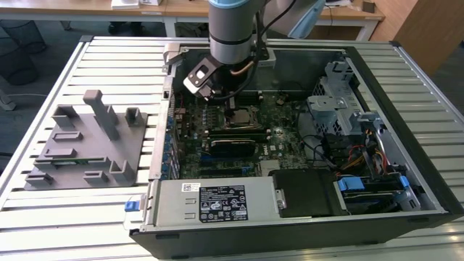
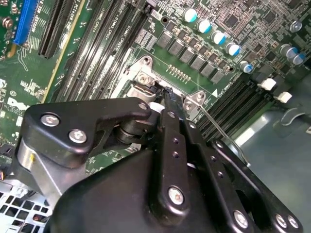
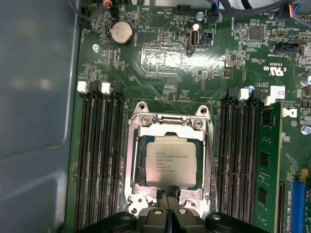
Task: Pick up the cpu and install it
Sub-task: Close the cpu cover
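Inside the metal socket frame (image 3: 133,160) on the motherboard (image 3: 160,63), the cpu (image 3: 171,162) lies flat. Jaws are closed on nothing, tips just beside the frame's edge. Hazard: any descent would press the tips onto the frame, tilting the chip or damaging contacts

The arm (image 1: 236,32) stands vertical, wrist pointing down, its jaws pressed together tip to tip.

- Exterior view was bright, soft daylight, with the table (image 1: 101,60) slats evenly lit.
- Inside the computer case (image 1: 290,242) it was dimmer, darkest under the arm (image 1: 232,32).
- In the first wrist view the socket frame (image 3: 141,121) glinted a bit.
- In the second wrist view the black gripper (image 2: 164,94) caught pale highlights.
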{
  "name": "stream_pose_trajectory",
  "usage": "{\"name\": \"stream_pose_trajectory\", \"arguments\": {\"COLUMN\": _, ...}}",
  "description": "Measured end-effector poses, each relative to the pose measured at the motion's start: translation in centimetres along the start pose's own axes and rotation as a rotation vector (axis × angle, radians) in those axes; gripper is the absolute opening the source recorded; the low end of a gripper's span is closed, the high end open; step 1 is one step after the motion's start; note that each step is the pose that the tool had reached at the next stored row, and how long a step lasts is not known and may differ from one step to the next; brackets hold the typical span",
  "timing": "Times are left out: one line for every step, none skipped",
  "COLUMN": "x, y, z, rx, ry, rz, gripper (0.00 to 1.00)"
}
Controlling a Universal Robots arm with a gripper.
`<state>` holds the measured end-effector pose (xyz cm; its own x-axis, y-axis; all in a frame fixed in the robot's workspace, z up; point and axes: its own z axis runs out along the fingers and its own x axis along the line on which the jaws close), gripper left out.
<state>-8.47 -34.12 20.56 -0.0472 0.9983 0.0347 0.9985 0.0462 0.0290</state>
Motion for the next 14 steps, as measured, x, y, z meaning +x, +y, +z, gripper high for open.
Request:
{"name": "stream_pose_trajectory", "arguments": {"x": 0.00, "y": -0.02, "z": 0.08, "rx": 0.0001, "ry": 0.0000, "rz": 0.000, "gripper": 0.11}}
{"name": "stream_pose_trajectory", "arguments": {"x": 0.00, "y": -0.04, "z": 0.18, "rx": 0.0001, "ry": 0.0000, "rz": 0.000, "gripper": 0.11}}
{"name": "stream_pose_trajectory", "arguments": {"x": -0.01, "y": -0.05, "z": 0.27, "rx": 0.0001, "ry": 0.0000, "rz": 0.000, "gripper": 0.11}}
{"name": "stream_pose_trajectory", "arguments": {"x": -0.01, "y": -0.06, "z": 0.37, "rx": 0.0001, "ry": 0.0000, "rz": 0.000, "gripper": 0.11}}
{"name": "stream_pose_trajectory", "arguments": {"x": -0.01, "y": -0.07, "z": 0.45, "rx": 0.0002, "ry": -0.0001, "rz": 0.000, "gripper": 0.11}}
{"name": "stream_pose_trajectory", "arguments": {"x": -0.02, "y": -0.08, "z": 0.51, "rx": 0.0003, "ry": -0.0002, "rz": 0.000, "gripper": 0.11}}
{"name": "stream_pose_trajectory", "arguments": {"x": -0.02, "y": -0.09, "z": 0.54, "rx": 0.0004, "ry": -0.0003, "rz": 0.000, "gripper": 0.11}}
{"name": "stream_pose_trajectory", "arguments": {"x": -0.03, "y": -0.09, "z": 0.56, "rx": 0.0005, "ry": -0.0004, "rz": 0.000, "gripper": 0.11}}
{"name": "stream_pose_trajectory", "arguments": {"x": -0.03, "y": -0.09, "z": 0.58, "rx": 0.0005, "ry": -0.0004, "rz": 0.000, "gripper": 0.11}}
{"name": "stream_pose_trajectory", "arguments": {"x": -0.02, "y": -0.08, "z": 0.63, "rx": -0.0001, "ry": 0.0002, "rz": 0.000, "gripper": 0.11}}
{"name": "stream_pose_trajectory", "arguments": {"x": -0.02, "y": -0.09, "z": 0.66, "rx": 0.0001, "ry": 0.0000, "rz": 0.000, "gripper": 0.11}}
{"name": "stream_pose_trajectory", "arguments": {"x": -0.02, "y": -0.09, "z": 0.68, "rx": 0.0003, "ry": -0.0002, "rz": 0.000, "gripper": 0.11}}
{"name": "stream_pose_trajectory", "arguments": {"x": -0.03, "y": -0.09, "z": 0.69, "rx": 0.0004, "ry": -0.0003, "rz": 0.000, "gripper": 0.11}}
{"name": "stream_pose_trajectory", "arguments": {"x": -0.03, "y": -0.09, "z": 0.69, "rx": 0.0004, "ry": -0.0003, "rz": 0.000, "gripper": 0.11}}
